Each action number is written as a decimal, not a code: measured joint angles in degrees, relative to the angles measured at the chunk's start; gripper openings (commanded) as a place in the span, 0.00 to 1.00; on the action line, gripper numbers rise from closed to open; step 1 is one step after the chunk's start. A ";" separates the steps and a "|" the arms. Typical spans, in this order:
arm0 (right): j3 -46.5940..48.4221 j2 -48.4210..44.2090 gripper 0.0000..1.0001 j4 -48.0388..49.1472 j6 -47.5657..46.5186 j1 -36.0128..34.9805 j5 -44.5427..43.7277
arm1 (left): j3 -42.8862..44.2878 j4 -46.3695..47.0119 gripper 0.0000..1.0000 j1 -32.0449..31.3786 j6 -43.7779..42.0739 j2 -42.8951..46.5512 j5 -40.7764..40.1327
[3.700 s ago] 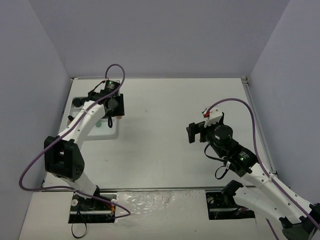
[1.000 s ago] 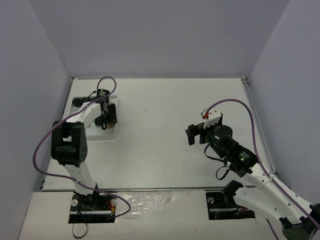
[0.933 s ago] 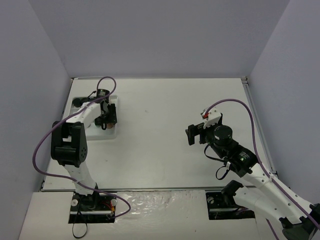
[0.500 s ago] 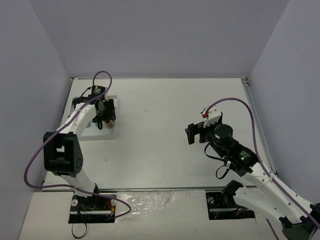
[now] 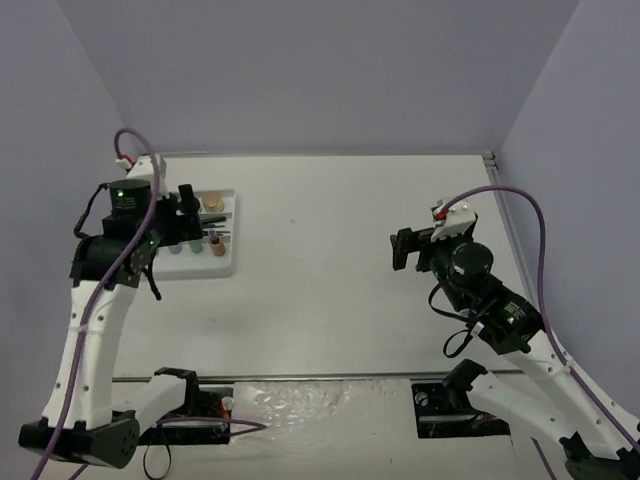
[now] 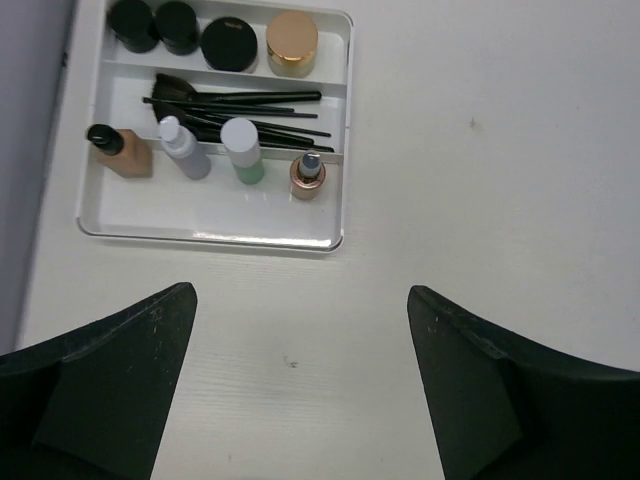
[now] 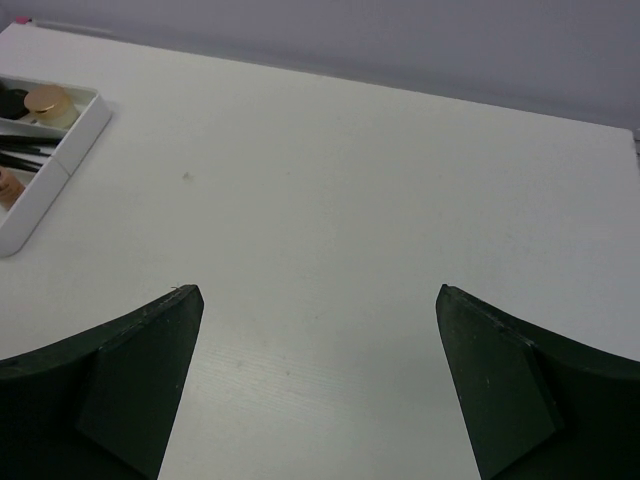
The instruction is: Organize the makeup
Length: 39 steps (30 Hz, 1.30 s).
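Left wrist view: left gripper [image 6: 300, 300] stands wide open, holding nothing. Visible makeup [image 6: 243, 150] sits in the white ridged rectangular plastic tray [image 6: 215, 240] directly ahead of it, thin black brushes [image 6: 240, 108] lying crosswise. Right gripper [image 7: 320, 295], open and empty, is well apart; left arm judged nearer.

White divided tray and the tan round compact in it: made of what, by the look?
White divided tray: likely moulded plastic, smooth, slightly glossy; rounded corners, thin even walls, soft sheen on the rim. Tan round compact: metallic-looking gold-tan lid with a bright highlight; coated plastic or thin metal, cannot tell which.
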<state>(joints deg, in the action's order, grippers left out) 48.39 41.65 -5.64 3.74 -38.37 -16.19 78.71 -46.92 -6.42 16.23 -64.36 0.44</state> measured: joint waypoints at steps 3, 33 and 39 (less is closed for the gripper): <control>2.27 -1.46 1.00 -1.95 0.84 0.09 -4.17 | 1.49 -3.51 0.96 0.00 -0.54 9.37 -2.51; 9.04 -20.84 1.00 -18.15 -1.00 0.09 -16.57 | 1.61 -30.93 0.97 0.00 3.65 39.30 -21.12; 9.07 -21.01 1.00 -18.75 -1.03 0.09 -14.56 | 1.59 -31.05 0.97 0.00 5.40 39.46 -21.13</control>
<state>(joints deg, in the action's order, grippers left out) 57.46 20.64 -24.39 2.72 -38.28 -30.75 80.29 -77.98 -6.42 21.63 -24.90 -20.69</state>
